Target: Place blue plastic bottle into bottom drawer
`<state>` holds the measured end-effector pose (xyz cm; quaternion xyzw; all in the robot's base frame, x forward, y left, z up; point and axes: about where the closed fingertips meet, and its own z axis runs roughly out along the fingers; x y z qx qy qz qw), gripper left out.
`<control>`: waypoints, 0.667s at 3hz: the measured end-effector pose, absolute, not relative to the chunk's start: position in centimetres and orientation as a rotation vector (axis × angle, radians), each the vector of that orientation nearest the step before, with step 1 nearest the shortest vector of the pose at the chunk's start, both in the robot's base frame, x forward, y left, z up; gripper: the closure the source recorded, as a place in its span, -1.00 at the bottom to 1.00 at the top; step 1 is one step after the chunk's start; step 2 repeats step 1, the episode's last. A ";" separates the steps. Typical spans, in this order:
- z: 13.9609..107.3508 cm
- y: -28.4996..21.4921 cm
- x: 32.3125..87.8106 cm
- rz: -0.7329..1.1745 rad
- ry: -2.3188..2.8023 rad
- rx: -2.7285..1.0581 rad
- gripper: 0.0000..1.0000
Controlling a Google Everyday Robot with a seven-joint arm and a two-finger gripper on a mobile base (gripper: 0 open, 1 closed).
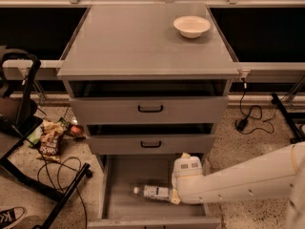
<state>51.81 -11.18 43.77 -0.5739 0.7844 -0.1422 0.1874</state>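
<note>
The blue plastic bottle point(155, 192) lies on its side inside the open bottom drawer point(119, 209), with its white cap pointing left. My gripper point(174, 197) is raised above the bottle's right end, clear of it. The white wrist point(187, 173) sits just above the gripper, and the white arm point(248, 180) reaches in from the lower right. The arm hides the right part of the drawer.
The grey cabinet point(147, 42) has a white bowl point(191, 26) on its top at the back right. The two upper drawers point(150, 109) with black handles stand slightly open. A black chair frame point(28, 175), snack bags point(50, 140) and cables lie on the floor to the left.
</note>
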 end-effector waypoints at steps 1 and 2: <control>49.1 -11.9 50.4 -0.571 2.183 -1.537 -1.00; 49.1 -11.9 50.4 -0.571 2.183 -1.537 -1.00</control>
